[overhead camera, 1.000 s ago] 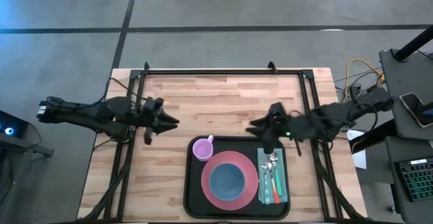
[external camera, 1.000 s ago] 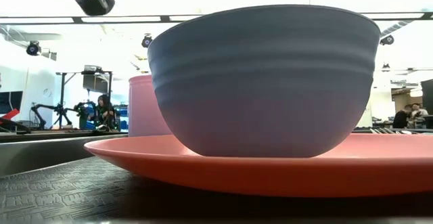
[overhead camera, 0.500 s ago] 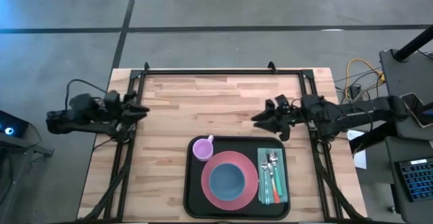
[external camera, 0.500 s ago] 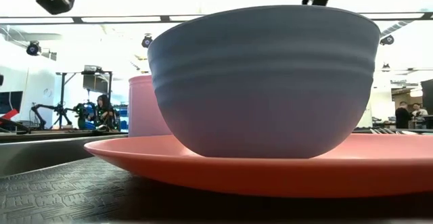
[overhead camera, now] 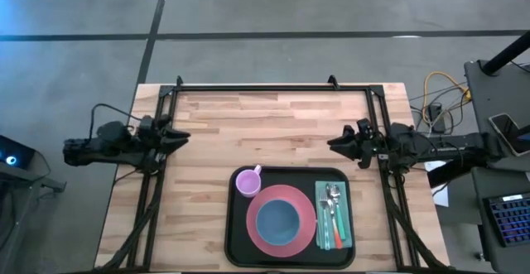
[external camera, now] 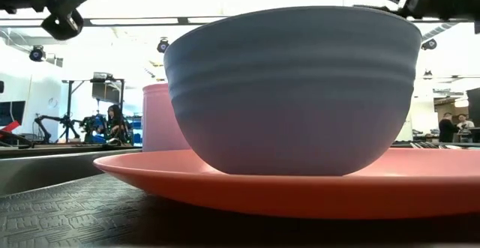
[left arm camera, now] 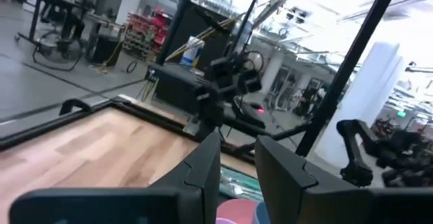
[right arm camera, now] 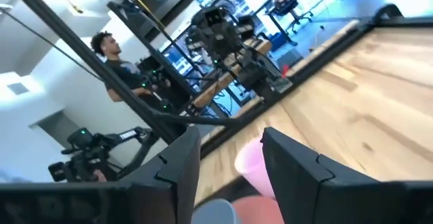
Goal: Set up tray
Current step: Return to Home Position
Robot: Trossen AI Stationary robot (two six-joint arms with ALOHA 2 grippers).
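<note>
The tray [overhead camera: 235, 224] is black and sits on the wooden worktop [overhead camera: 273, 121], close to the edge at the bottom of the high view and a bit to the right of the middle. On the tray lies a pink plate [overhead camera: 258, 234], and a blue bowl [overhead camera: 277, 219] stands in the middle of the plate. A small pink cup [overhead camera: 247, 182] stands on the tray just beside the plate, at the far left corner. A mint green napkin [overhead camera: 320, 193] lies on the right part of the tray, with the cutlery [overhead camera: 333, 212] lined up on top of it. The right gripper [overhead camera: 333, 144] hangs in the air near the tray's far right corner and touches nothing. Its jaws are a little way apart and hold nothing. The left gripper [overhead camera: 182, 135] is over the left side of the worktop, well apart from the tray. Its jaws show a thin gap and are empty too.
</note>
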